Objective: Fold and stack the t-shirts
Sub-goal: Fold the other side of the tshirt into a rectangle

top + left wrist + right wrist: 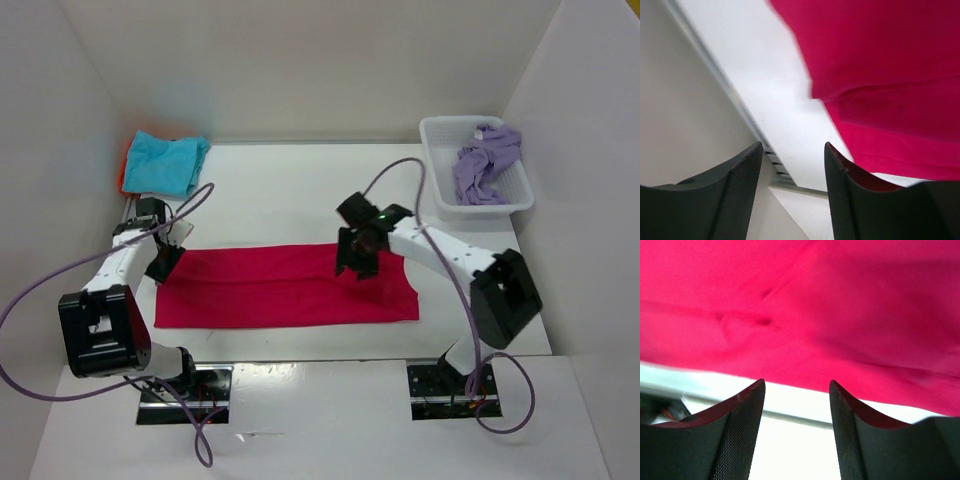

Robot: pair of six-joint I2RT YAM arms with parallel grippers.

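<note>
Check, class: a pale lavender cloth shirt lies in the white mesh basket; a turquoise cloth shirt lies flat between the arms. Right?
No: the top external view shows the magenta-red cloth shirt flat between the arms. The pale lavender cloth shirt is in the white mesh basket.

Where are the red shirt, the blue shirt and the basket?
magenta-red shirt (285,290), top view, middle of the flat cloth.
turquoise shirt (168,163), top view, centre of the folded cloth.
white basket (485,210), top view, its near wall.
</note>
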